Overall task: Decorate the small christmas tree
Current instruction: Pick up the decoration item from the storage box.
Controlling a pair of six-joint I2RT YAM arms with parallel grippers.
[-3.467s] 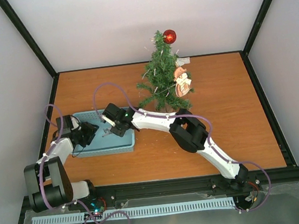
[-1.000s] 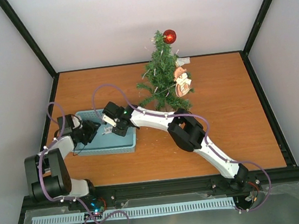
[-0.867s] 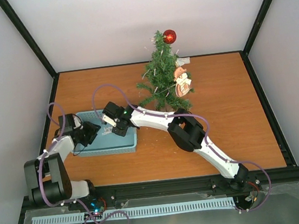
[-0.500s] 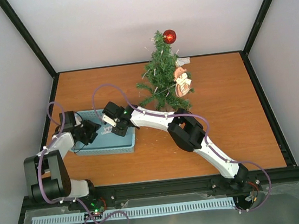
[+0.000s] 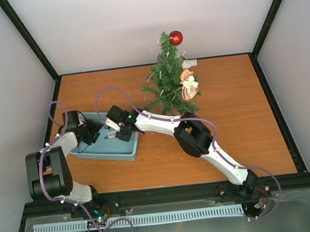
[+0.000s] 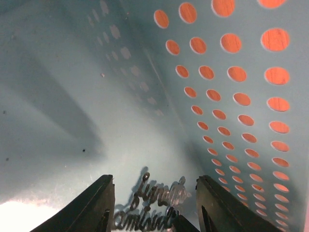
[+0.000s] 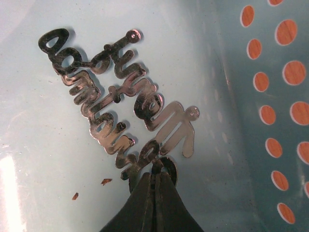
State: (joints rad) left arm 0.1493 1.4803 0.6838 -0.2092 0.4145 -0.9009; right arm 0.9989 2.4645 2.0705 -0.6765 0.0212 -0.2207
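Note:
The small christmas tree (image 5: 167,77) stands at the back of the table with a red ball (image 5: 175,37) near its top and a snowman ornament (image 5: 188,84) on its right side. A mirrored script-lettering ornament (image 7: 116,104) lies flat on the floor of the blue perforated tray (image 5: 100,150). My right gripper (image 7: 157,176) is shut on the ornament's near edge. My left gripper (image 6: 154,178) is open inside the tray, its fingers standing either side of the same ornament (image 6: 154,205). In the top view the left gripper (image 5: 94,130) and the right gripper (image 5: 112,134) face each other over the tray.
The tray's holed wall (image 6: 241,96) rises right of my left fingers, and the wall (image 7: 275,121) also stands right of my right gripper. The tray sits at the table's left, near the black frame rail (image 5: 53,114). Bare wooden tabletop (image 5: 241,128) stretches to the right.
My left arm has swung toward the back, and the tray has turned slightly so it now sits askew. The right gripper stays shut on the lettering ornament in the same spot.

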